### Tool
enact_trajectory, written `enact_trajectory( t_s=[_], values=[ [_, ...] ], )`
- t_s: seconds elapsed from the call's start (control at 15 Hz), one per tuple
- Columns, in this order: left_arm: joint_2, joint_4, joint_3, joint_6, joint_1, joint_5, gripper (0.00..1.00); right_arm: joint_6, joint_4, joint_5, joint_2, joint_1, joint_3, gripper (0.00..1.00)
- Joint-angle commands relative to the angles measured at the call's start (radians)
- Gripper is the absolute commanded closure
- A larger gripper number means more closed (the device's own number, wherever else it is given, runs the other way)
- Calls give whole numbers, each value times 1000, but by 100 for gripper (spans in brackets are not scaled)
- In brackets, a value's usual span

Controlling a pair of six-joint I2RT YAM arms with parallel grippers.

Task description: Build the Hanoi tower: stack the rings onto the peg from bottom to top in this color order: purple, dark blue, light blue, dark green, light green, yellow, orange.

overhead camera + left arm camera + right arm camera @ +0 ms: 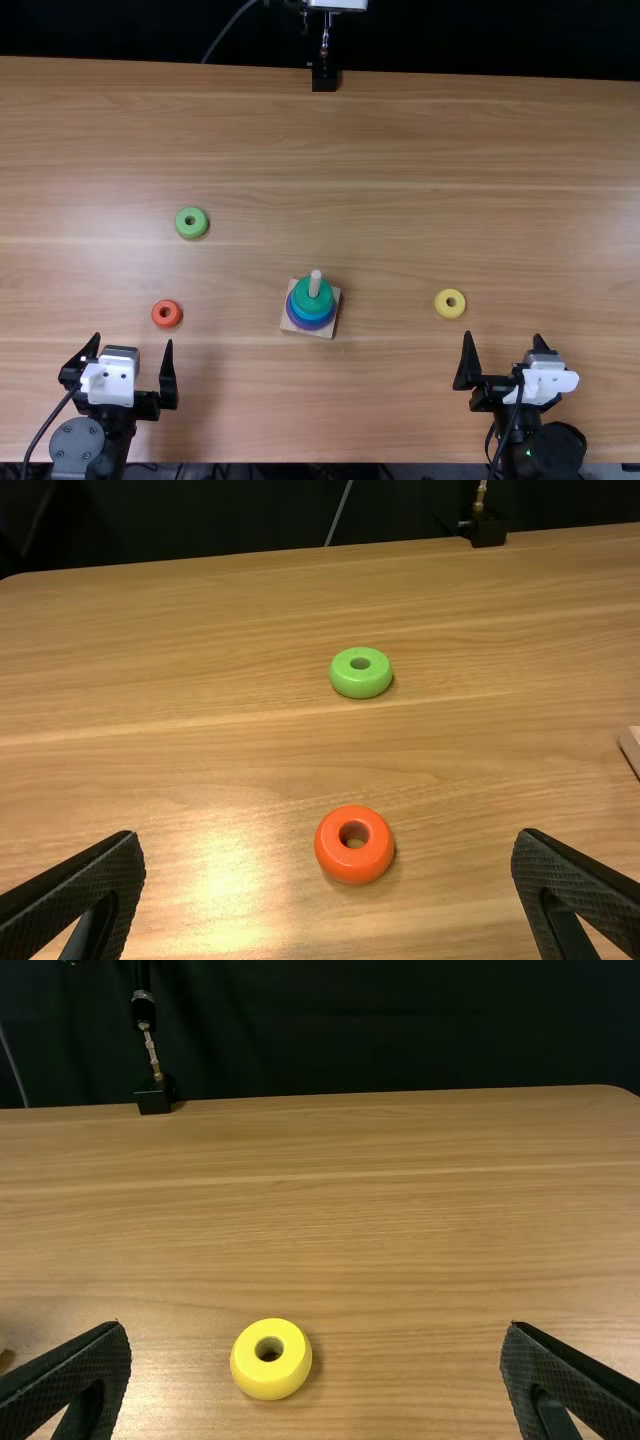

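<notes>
Currently, the left claw (134, 339) and the right claw (503, 335) are both hanging spread wide over the counter (400, 150). Just ahead of the left claw, the orange ring (355, 865) is lying flat; ahead and slightly left of the right claw, the yellow ring (270, 1380) is lying flat too. Ahead of and between both claws, the peg (315, 283) is standing, carrying stacked rings, dark green ring (321, 303) uppermost. Farther beyond the left claw, the light green ring (361, 687) is resting.

Peg (315, 284) stands upright on base (336, 298), holding purple ring (311, 325) lowest, blue (313, 315) above, dark green (303, 298) topmost. Light green (191, 231) and orange (168, 322) rings lie flat left of it, apart; yellow (450, 312) lies flat right
</notes>
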Motion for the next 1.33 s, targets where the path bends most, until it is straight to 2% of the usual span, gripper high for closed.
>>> enact_trajectory(
  t_s=[0.0,0.13,0.2,0.33,0.4,0.53,0.67,0.73,0.87,1.07,1.27],
  values=[
    [-11,-72,-101,20,6,15,0,-3,-67,0,-13,-12,-61,0],
    [-11,-84,36,18,8,17,0,-3,-67,0,-13,-12,-61,0],
    [38,-84,111,18,16,37,0,-3,-67,0,-13,-12,-61,0],
    [126,-80,183,29,46,157,0,-3,-67,0,-13,-12,-61,0],
    [184,-84,229,33,55,170,0,-3,-67,0,-13,-12,-60,0],
    [307,-93,376,31,97,166,0,-3,-67,0,-13,-12,-61,0],
    [552,-111,504,27,123,168,0,-3,-67,0,-13,-12,-61,0],
    [653,-148,556,25,123,175,0,-3,-67,0,-13,-12,-61,0],
    [799,-199,697,20,117,166,0,-3,-67,0,-13,-12,-61,0],
    [1064,-194,812,27,111,183,0,-3,-67,0,-13,-12,-60,0],
    [1256,-179,912,27,108,183,0,-3,-67,0,-13,-12,-60,0]
  ],
)
